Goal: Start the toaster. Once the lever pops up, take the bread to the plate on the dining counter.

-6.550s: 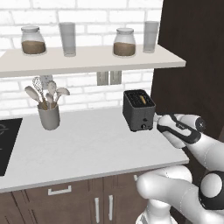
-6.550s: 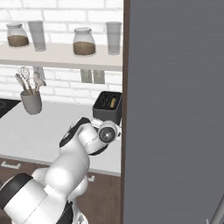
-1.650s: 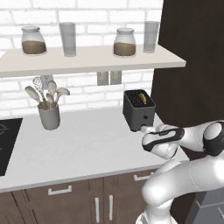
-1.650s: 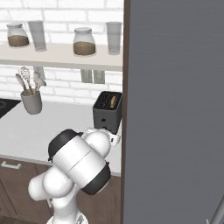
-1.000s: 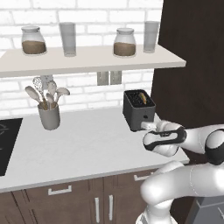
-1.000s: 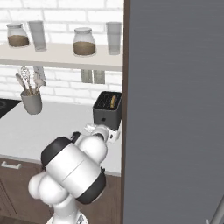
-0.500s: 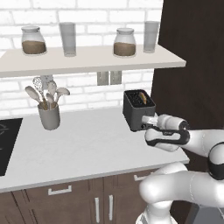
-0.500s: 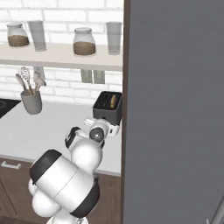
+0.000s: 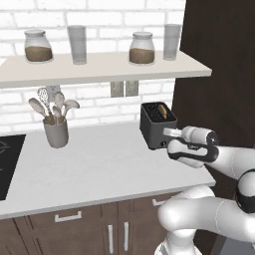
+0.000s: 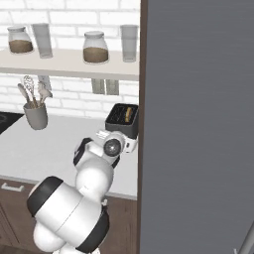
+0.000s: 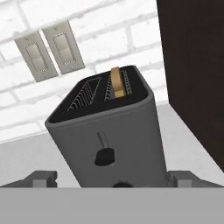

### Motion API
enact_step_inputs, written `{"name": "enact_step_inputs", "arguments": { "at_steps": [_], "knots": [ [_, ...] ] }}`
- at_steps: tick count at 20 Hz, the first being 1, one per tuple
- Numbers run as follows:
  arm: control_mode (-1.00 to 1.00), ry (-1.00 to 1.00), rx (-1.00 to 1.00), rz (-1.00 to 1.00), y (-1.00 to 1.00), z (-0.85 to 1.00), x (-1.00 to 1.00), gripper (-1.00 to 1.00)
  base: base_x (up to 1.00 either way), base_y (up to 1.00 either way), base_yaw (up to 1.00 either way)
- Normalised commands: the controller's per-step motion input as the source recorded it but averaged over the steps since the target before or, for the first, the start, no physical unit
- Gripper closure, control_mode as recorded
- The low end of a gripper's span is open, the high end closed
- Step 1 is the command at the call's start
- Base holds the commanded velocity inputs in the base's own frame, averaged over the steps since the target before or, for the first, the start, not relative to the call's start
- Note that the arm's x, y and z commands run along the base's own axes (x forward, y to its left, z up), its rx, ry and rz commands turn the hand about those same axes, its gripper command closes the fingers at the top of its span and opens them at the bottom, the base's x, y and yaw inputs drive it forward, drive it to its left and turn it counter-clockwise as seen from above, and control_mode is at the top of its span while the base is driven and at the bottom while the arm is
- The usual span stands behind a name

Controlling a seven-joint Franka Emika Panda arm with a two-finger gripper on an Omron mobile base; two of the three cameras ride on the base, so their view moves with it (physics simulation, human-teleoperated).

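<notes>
The dark grey toaster (image 9: 158,125) (image 10: 122,119) stands on the light grey counter against the brick wall, beside a tall dark panel. A tan slice of bread (image 9: 162,108) (image 10: 128,115) (image 11: 116,82) sticks up from its right slot. On the front face, the lever (image 11: 104,155) sits about halfway down, with a small knob (image 11: 122,184) below it. My gripper (image 9: 168,134) (image 10: 102,134) (image 11: 111,178) is open just in front of the toaster's face, its fingertips (image 11: 42,177) wide apart on either side and holding nothing. The plate and the dining counter are out of view.
A grey utensil holder (image 9: 55,131) stands at the left of the counter (image 9: 99,169), with a black cooktop (image 9: 7,164) at the far left. Jars and glasses line the shelf (image 9: 99,69) above. The dark tall panel (image 9: 221,74) walls in the toaster's right side.
The hand has risen and moved closer to the toaster's front face. The jaws have stayed open, and the toaster has not moved, but the bread now stands higher in its slot.
</notes>
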Motion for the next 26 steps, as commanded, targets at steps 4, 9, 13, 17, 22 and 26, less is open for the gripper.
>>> {"name": "enact_step_inputs", "arguments": {
  "at_steps": [4,9,13,17,22,26],
  "knots": [
    [-1.00,-0.02,0.00,0.00,-0.06,-0.19,0.00,-1.00,0.00,0.00,0.00],
    [-1.00,0.00,0.00,0.00,0.00,-0.21,0.00,-1.00,0.00,0.00,0.00],
    [-1.00,-0.03,0.00,0.00,0.00,-0.21,0.00,-1.00,0.00,0.00,0.00],
    [-1.00,-0.02,0.00,0.00,0.00,-0.13,0.00,-1.00,0.00,0.00,0.00],
    [-1.00,-0.01,0.00,0.00,0.00,-0.07,0.00,-1.00,0.00,0.00,0.00],
    [-1.00,-0.04,0.00,0.00,0.00,-0.01,0.00,-1.00,0.00,0.00,0.00]
  ]
}}
